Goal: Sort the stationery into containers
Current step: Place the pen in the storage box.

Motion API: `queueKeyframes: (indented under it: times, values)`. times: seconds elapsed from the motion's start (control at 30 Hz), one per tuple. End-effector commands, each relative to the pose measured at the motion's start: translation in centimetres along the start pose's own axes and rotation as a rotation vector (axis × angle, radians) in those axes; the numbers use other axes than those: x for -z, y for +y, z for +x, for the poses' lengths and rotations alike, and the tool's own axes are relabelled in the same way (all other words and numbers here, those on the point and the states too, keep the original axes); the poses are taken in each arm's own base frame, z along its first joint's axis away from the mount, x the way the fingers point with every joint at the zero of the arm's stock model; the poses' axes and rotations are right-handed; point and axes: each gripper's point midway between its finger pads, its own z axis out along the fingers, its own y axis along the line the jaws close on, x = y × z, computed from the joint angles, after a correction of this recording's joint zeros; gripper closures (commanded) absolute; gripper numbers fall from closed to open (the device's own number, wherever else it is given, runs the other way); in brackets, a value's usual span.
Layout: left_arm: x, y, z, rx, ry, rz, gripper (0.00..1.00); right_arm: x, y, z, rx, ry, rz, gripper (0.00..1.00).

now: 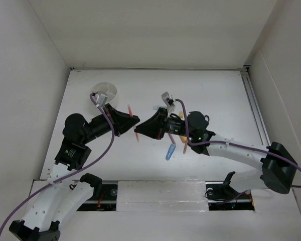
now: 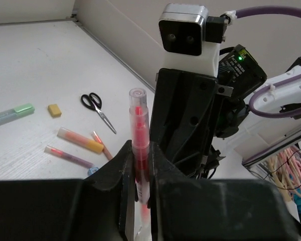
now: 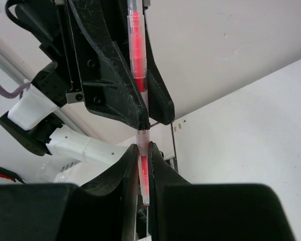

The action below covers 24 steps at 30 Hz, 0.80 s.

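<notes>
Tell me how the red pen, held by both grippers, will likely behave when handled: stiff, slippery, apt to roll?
Probably stiff: the red pen runs straight between the left gripper and right gripper. Its glossy clear barrel may slip in a narrow pinch. Round and thin, it would likely roll if laid on the table.

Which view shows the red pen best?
Right wrist: the red pen runs lengthwise, pinched by both the left gripper and the right gripper. Left wrist shows its capped end in one grip; top external shows all but its middle.
</notes>
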Motion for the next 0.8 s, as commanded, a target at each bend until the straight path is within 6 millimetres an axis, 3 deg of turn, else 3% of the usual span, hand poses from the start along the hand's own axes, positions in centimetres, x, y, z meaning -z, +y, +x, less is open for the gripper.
queueKeyframes:
  times: [0.0, 0.13, 0.17, 0.2, 0.23, 0.27, 0.33, 0.37, 0.4, 0.43, 0.47, 0.5, 0.53, 0.57, 0.63, 0.67, 0.7, 0.77]
  values:
    - [0.0, -0.9, -1.5, -0.053, -0.043, 0.025, 1.00, -0.8, 3.1, -2.7, 0.048, -0.068, -0.111, 1.00]
    - [-0.5, -0.2, -1.6, -0.036, -0.044, 0.007, 1.00, -1.0, 2.4, -3.5, 0.073, -0.102, -0.072, 0.98]
    - [-0.5, -0.1, -1.7, -0.022, -0.052, -0.004, 1.00, -0.9, 1.9, -3.4, 0.068, -0.094, -0.054, 0.85]
    - [-0.6, 0.0, -2.1, -0.028, -0.067, -0.010, 1.00, -0.8, 1.4, -3.7, 0.085, -0.104, -0.038, 0.64]
    - [-0.7, 0.2, -3.0, -0.019, -0.095, -0.036, 1.00, -0.6, 0.7, -3.8, 0.083, -0.101, -0.019, 0.26]
    - [-0.7, 0.2, -3.7, -0.025, -0.117, -0.049, 1.00, -0.1, -0.8, -4.2, 0.087, -0.116, 0.025, 0.00]
    - [-1.2, 1.5, -4.3, 0.003, -0.130, -0.111, 1.00, 0.8, -3.1, -3.9, 0.075, -0.102, 0.086, 0.00]
    - [-1.2, 2.3, -5.9, -0.001, -0.189, -0.174, 1.00, 1.8, -4.6, -4.5, 0.080, -0.121, 0.135, 0.00]
    - [-1.3, 3.4, -6.3, 0.010, -0.208, -0.230, 1.00, 3.0, -6.2, -3.6, 0.077, -0.115, 0.184, 0.00]
    - [-1.6, 5.0, -6.5, 0.046, -0.231, -0.295, 1.00, 4.1, -6.5, -4.0, 0.081, -0.129, 0.211, 0.00]
    - [-1.1, 7.2, -8.0, 0.071, -0.312, -0.420, 1.00, 5.0, -7.3, -3.8, 0.075, -0.130, 0.247, 0.00]
    - [-0.9, 8.7, -8.7, 0.094, -0.357, -0.491, 1.00, 6.8, -9.0, -3.4, 0.067, -0.139, 0.315, 0.00]
    - [-0.8, 10.3, -9.0, 0.113, -0.385, -0.565, 1.00, 7.6, -9.3, -3.6, 0.077, -0.148, 0.338, 0.00]
    - [-0.3, 13.4, -9.8, 0.130, -0.454, -0.709, 1.00, 8.5, -8.9, -4.1, 0.100, -0.157, 0.357, 0.00]
    - [0.5, 16.8, -10.9, 0.157, -0.529, -0.845, 1.00, 9.6, -9.0, -4.1, 0.117, -0.155, 0.396, 0.00]
    - [1.5, 20.8, -10.9, 0.183, -0.544, -0.962, 1.00, 10.0, -7.9, -4.8, 0.160, -0.164, 0.387, 0.00]
    - [2.6, 22.3, -12.3, 0.195, -0.617, -1.034, 1.00, 10.4, -7.9, -4.3, 0.159, -0.137, 0.406, 0.00]
    - [2.9, 26.0, -12.7, 0.191, -0.660, -1.134, 1.00, 11.1, -6.4, -4.9, 0.201, -0.141, 0.401, 0.00]
